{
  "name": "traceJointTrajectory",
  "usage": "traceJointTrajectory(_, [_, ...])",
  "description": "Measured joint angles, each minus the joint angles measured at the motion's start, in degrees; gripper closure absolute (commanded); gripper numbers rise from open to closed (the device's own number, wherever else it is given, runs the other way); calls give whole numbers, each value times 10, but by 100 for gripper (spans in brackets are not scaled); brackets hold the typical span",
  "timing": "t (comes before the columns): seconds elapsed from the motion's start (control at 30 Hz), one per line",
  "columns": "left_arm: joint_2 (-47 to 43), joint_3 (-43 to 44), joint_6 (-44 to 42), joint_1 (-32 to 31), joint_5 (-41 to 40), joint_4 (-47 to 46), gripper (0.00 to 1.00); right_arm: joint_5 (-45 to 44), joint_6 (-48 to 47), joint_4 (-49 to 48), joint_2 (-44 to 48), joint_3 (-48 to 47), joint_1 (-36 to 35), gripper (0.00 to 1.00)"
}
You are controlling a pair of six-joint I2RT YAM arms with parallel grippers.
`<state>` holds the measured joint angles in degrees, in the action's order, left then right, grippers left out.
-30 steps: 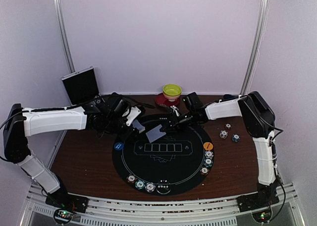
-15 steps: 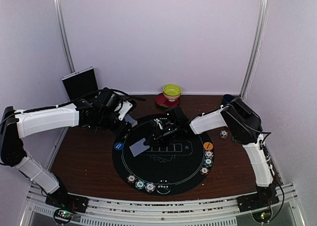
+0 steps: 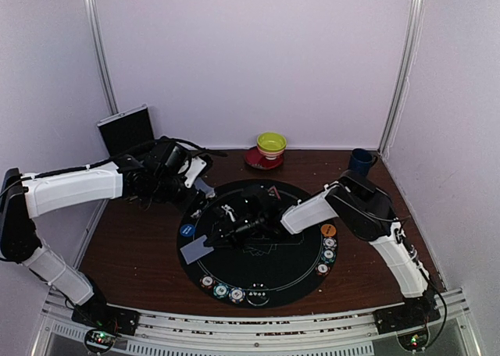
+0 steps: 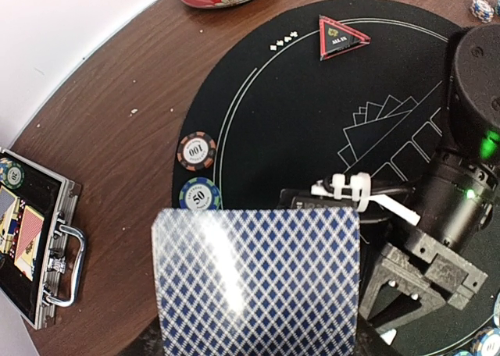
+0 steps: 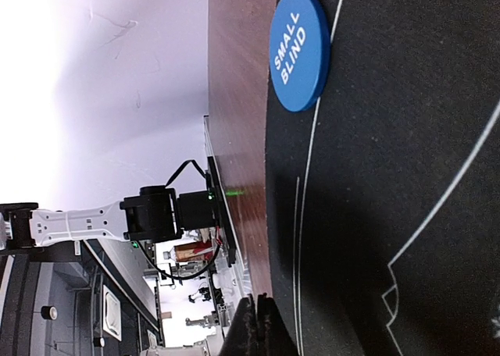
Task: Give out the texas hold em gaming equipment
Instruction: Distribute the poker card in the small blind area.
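The right gripper (image 3: pixel 215 235) reaches across the round black mat (image 3: pixel 273 270) to its left edge and is clenched on a single grey-blue card (image 3: pixel 195 249). The card juts out over the mat's near-left rim, just beside the blue "SMALL BLIND" disc (image 5: pixel 299 50). In the right wrist view, the fingertips (image 5: pixel 250 332) are pressed together at the bottom edge of the frame. They are cut off there, and the card cannot be made out between them. The left gripper (image 3: pixel 197 180) hangs over the far-left edge of the mat, grasping the deck of cards (image 4: pixel 258 282). The deck's blue diamond back fills the lower part of the left wrist view and hides the fingers holding it, along with the right gripper's tips beyond. A glare streak washes out part of the pattern. Past the deck, a "100" chip (image 4: pixel 196 151) and a "50" chip (image 4: pixel 198 194) sit on the mat's rim, and a red-edged "ALL IN" triangle (image 4: pixel 340 37) lies further in. An open metal case (image 4: pixel 35 247) is cut off at the left of that view. Its contents are too small to read. An orange disc (image 3: pixel 328 229) sits at the mat's right edge above a column of chips (image 3: pixel 328 254). More chips (image 3: pixel 221 291) line the near edge, but their colours are blurred. At the table's (image 3: pixel 133 247) far edge stand a yellow-green bowl (image 3: pixel 271 143) on a red saucer (image 3: pixel 258 160) and a dark blue mug (image 3: pixel 360 161).
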<state>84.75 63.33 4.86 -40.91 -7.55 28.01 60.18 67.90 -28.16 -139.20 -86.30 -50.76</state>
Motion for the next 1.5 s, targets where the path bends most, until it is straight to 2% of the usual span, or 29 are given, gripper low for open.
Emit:
traceJointTrajectory(0.3, [0,0,0,0,0,0,43,-28,76,-62,-9,6,-3,100])
traceJointTrajectory(0.63, [-1,0,0,5,0,-1,43,-78,-8,71,-9,-37,-3,100])
traceJointTrajectory(1.27, [-1,0,0,5,1,-1,43,-163,-76,196,-9,-92,18,100])
traceJointTrajectory(1.5, [-1,0,0,5,1,-1,43,-161,-79,201,-21,-112,27,100])
